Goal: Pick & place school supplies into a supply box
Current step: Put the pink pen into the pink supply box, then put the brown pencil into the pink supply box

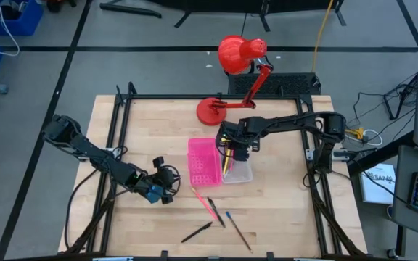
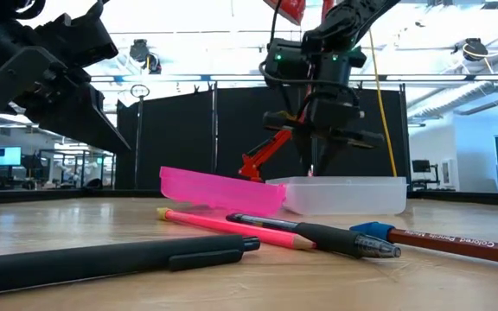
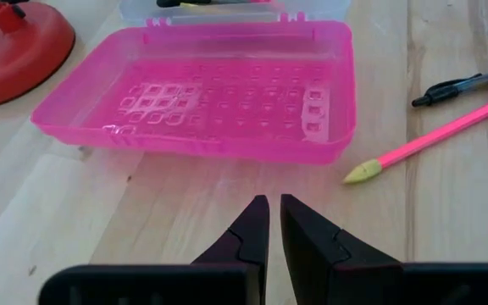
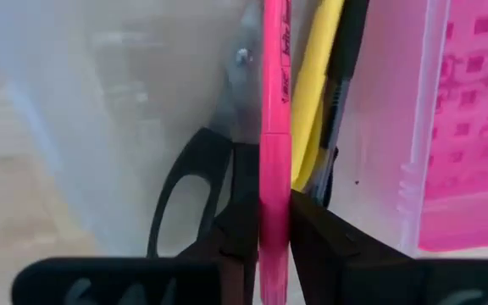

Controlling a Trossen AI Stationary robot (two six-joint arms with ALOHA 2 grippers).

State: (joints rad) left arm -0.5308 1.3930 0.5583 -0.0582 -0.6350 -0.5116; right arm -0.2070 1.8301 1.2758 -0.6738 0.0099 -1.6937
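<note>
R gripper (image 4: 261,241) grips pink pen (image 4: 274,127) over clear tray (image 1: 239,172); wrist-only: scissors (image 4: 195,182). L gripper (image 3: 274,222) clenched, empty.

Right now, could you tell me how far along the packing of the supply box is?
Partly done. The clear tray already holds scissors, a yellow pen and a black one. The right gripper is over the tray with a pink pen between its fingers. Still on the table: a pink pencil, two black pens and a blue-tipped brown pencil. The left gripper waits near the pink half, nearly shut.
</note>
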